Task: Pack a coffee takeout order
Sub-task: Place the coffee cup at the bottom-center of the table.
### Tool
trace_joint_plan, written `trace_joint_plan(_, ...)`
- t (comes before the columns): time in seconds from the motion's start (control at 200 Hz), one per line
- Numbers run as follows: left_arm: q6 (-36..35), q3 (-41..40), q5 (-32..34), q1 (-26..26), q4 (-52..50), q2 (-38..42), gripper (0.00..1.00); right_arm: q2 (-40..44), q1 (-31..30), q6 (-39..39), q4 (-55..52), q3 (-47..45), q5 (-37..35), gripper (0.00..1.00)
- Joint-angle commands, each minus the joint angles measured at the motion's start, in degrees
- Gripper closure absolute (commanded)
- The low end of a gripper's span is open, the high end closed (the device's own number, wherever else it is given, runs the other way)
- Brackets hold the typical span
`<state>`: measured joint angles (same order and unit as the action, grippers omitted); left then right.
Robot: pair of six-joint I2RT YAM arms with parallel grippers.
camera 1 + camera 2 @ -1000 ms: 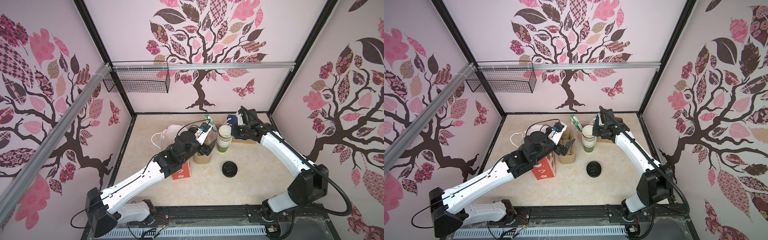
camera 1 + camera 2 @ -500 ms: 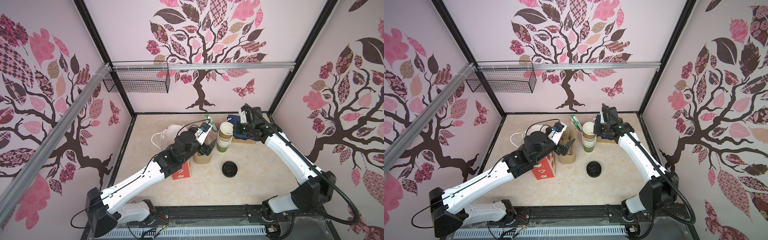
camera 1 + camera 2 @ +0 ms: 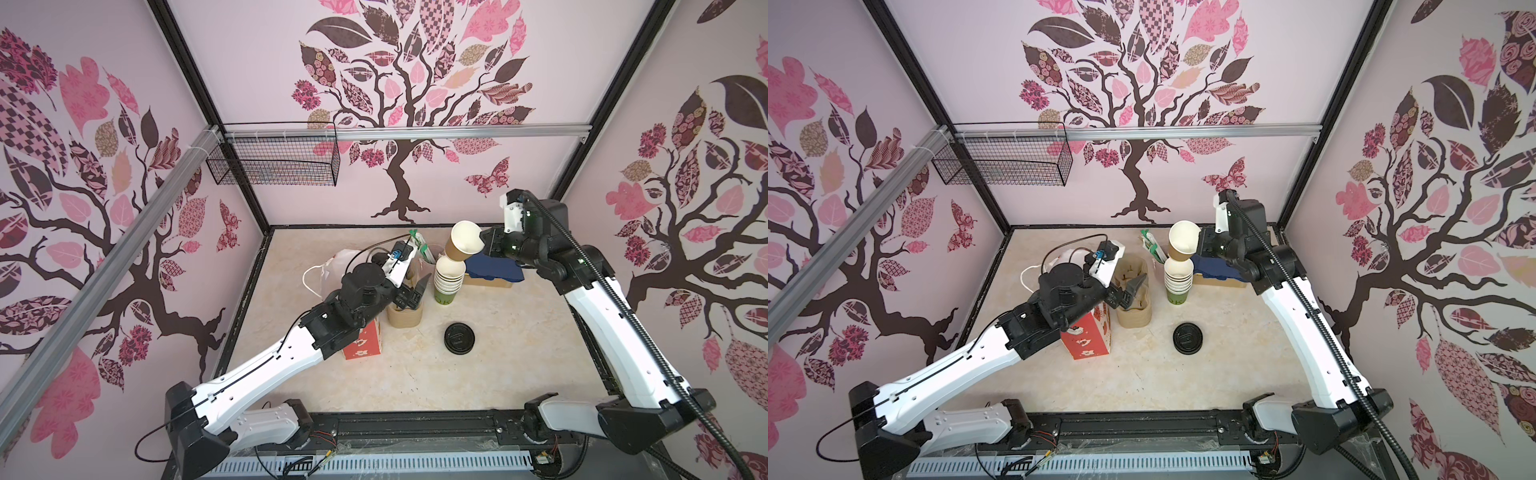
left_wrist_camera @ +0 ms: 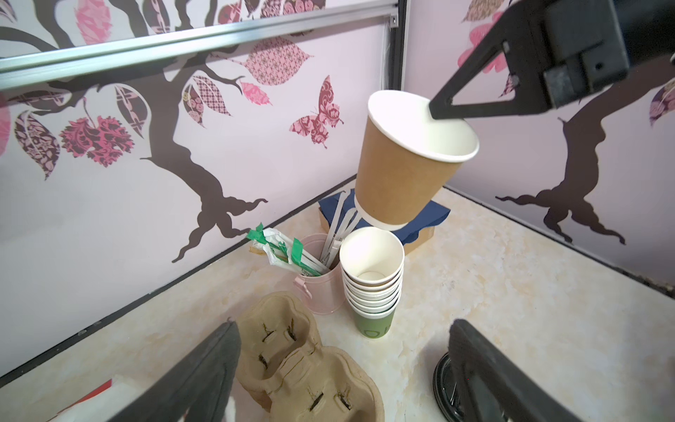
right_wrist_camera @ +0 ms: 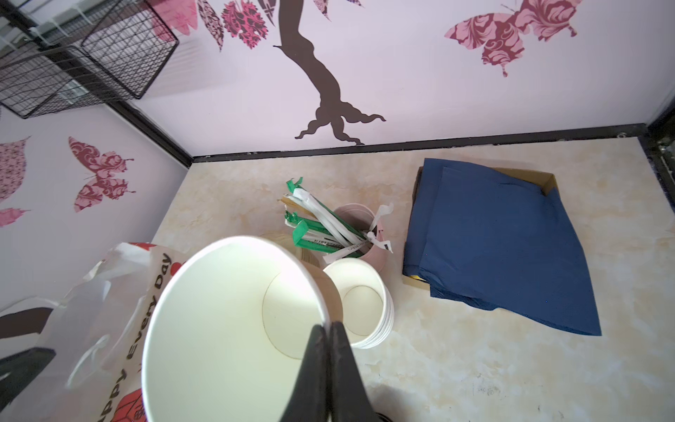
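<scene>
Top views: right jaws clamped on the rim of the paper cup (image 3: 462,243), held tilted just above the cup stack (image 3: 448,279); black lid (image 3: 1188,338) flat on the surface (image 3: 1225,374) in front of the stack; pulp carrier (image 3: 1136,318) beside the stack, under the left jaws. Left wrist: left jaws wide apart, empty, over the carrier; navy napkin (image 4: 433,215) behind the stack. Right wrist: jaws pinched together on the cup's rim wall.

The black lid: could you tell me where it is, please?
In both top views the black lid lies flat in front of the cup stack, right of the carrier.
</scene>
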<state>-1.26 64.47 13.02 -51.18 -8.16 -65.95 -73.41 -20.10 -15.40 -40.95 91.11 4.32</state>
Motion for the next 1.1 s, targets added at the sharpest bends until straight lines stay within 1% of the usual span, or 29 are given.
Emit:
trace_joint_plan(0.0, 4.9, -2.2, 1.0, -0.2, 2.4, 5.1, 0.06, 4.7, -4.0, 2.0, -2.0, -1.0, 1.3, 1.00)
trace_joint_plan(0.055, 6.2, -3.3, -0.6, -0.1, 2.5, 7.5, 0.05, 5.7, -7.7, 2.6, -2.8, -2.3, -0.3, 1.00)
trace_joint_plan(0.095, 7.0, -3.4, -2.1, -0.1, 1.6, 9.1, 0.05, 6.4, -11.3, 3.5, -3.5, -3.3, -2.8, 1.00)
trace_joint_plan(0.155, 9.4, -3.1, -3.4, -0.1, -2.0, 11.4, 0.05, 7.5, -18.1, 4.9, -4.1, -5.6, -7.6, 1.00)
trace_joint_plan(0.21, 11.5, -2.9, -4.5, 0.0, -5.6, 13.8, 0.04, 9.0, -22.6, 4.5, -3.2, -8.6, -10.8, 1.00)
trace_joint_plan(0.31, 14.9, -2.9, -4.9, 0.1, -13.8, 19.1, 0.04, 12.5, -27.5, 2.1, 0.2, -15.7, -9.9, 1.00)
trace_joint_plan(0.4, 18.9, -3.1, -3.3, 0.1, -21.9, 24.7, 0.05, 14.8, -32.2, -0.4, 2.8, -21.4, -9.8, 1.00)
trace_joint_plan(0.48, 23.6, -4.0, -2.0, 0.1, -29.9, 29.2, 0.05, 15.1, -36.2, -1.7, 4.3, -25.8, -9.1, 1.00)
trace_joint_plan(0.62, 30.0, -7.4, -4.9, 0.1, -45.3, 33.7, 0.05, 15.9, -37.7, -4.7, 8.5, -35.4, -8.0, 1.00)
trace_joint_plan(0.68, 33.3, -9.5, -5.9, 0.1, -49.4, 35.5, 0.05, 16.7, -37.7, -6.4, 10.6, -39.0, -8.4, 1.00)
trace_joint_plan(0.76, 39.2, -13.6, -6.7, 0.1, -50.3, 39.2, 0.05, 18.0, -37.8, -9.5, 13.7, -43.4, -10.0, 1.00)
trace_joint_plan(0.895, 49.3, -22.8, -8.3, 0.1, -45.5, 47.6, 0.06, 17.1, -37.8, -14.2, 15.4, -47.3, -12.5, 1.00)
trace_joint_plan(0.965, 52.1, -25.6, -6.6, 0.1, -45.7, 51.5, 0.06, 15.6, -37.8, -15.8, 14.6, -48.0, -13.9, 1.00)
trace_joint_plan(1.025, 53.8, -26.4, -2.3, 0.1, -47.9, 53.4, 0.06, 14.5, -37.8, -16.9, 14.3, -48.5, -15.4, 1.00)
trace_joint_plan(1.04, 54.3, -26.4, -1.2, 0.1, -48.6, 55.3, 0.06, 14.3, -37.8, -17.0, 14.2, -48.7, -15.7, 1.00)
trace_joint_plan(1.095, 55.7, -26.7, 1.9, 0.1, -50.0, 57.7, 0.06, 13.8, -37.8, -17.6, 14.5, -49.1, -16.3, 1.00)
